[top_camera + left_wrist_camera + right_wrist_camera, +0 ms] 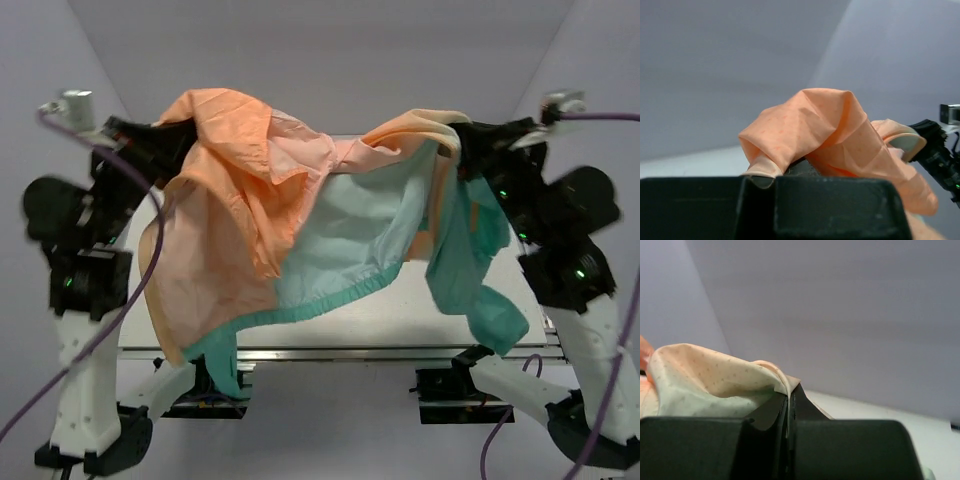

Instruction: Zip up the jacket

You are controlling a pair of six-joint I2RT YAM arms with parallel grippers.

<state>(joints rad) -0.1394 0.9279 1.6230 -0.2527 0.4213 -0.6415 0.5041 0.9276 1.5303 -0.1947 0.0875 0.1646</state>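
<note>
The pale tabletop (440,315) sits beneath the jacket (300,220), a thin, crinkly windbreaker strung in the air between both raised arms. Its peach fabric bunches at the left, teal sags in the middle, and a limp teal sleeve (490,300) dangles at the right. The left gripper (773,176) is pinching a peach fold. The right gripper (789,399) is pressed tight on a pale, dotted edge.

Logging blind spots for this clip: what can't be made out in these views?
- Top view: the jacket hangs bunched in the air; its folds hide the zipper slider.
- Left wrist view: it drapes over the left jaws, hiding where they pinch.
- Right wrist view: only a pale fold of it shows at the right jaws; the rest runs off the left edge.
</note>
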